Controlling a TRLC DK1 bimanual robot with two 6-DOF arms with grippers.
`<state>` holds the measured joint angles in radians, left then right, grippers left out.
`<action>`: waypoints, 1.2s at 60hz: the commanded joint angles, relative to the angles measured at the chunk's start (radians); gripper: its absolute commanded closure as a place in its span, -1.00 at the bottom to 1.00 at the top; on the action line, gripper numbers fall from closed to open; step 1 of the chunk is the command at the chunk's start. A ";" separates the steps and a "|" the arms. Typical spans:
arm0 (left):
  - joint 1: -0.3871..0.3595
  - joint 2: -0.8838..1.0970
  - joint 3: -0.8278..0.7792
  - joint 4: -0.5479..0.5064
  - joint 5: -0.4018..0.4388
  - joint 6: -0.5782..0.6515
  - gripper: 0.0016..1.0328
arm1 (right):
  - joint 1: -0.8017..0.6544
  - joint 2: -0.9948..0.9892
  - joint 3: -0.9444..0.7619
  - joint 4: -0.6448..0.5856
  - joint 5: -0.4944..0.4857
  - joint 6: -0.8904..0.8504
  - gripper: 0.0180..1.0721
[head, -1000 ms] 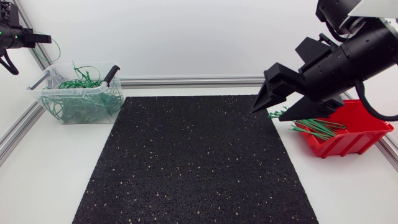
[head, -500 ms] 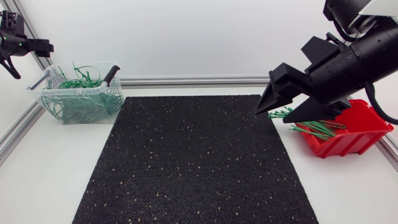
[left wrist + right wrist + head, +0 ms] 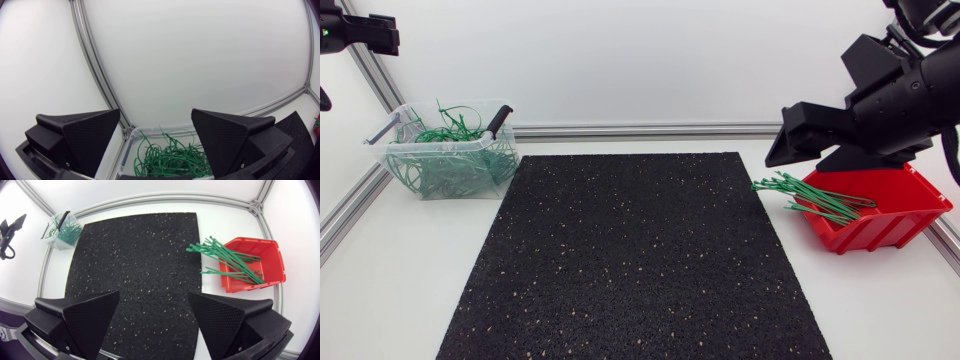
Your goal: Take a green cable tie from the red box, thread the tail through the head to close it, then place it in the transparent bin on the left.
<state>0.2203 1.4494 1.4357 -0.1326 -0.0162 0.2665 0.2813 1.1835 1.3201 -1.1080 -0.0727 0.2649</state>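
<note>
Head view: a white tabletop (image 3: 400,300) is covered in the middle by a black speckled mat (image 3: 635,255). At the far left stands the transparent bin (image 3: 440,143), filled with looped green ties (image 3: 450,172). At the right stands the red box (image 3: 880,232). Straight green cable ties (image 3: 815,198) lie in it, with their ends poking leftward over its rim. The right gripper (image 3: 795,158) is held in the air above the box, touching nothing.

Left wrist view: the left gripper (image 3: 155,112) is shown with its fingers spread wide and empty. The bin of looped ties lies below them.

Right wrist view: the right gripper's fingers are spread apart and empty, high above the mat. The red box is seen at the right and the bin at the far left.
</note>
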 commanded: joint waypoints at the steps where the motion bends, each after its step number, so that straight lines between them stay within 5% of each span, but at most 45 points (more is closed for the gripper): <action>1: -0.036 -0.078 -0.109 0.041 0.002 0.016 -0.94 | -0.057 -0.027 -0.036 0.022 0.022 -0.067 -0.91; 27: -0.139 -0.327 -0.345 0.073 -0.010 0.000 -0.94 | -0.268 -0.248 -0.222 0.192 0.129 -0.279 -0.91; 72: -0.213 -0.802 -0.890 0.291 -0.008 -0.059 -0.94 | -0.333 -0.717 -0.644 0.491 0.218 -0.405 -0.91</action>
<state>0.0162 0.6941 0.5919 0.1341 -0.0242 0.2352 -0.0422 0.5121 0.7273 -0.6403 0.1364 -0.1139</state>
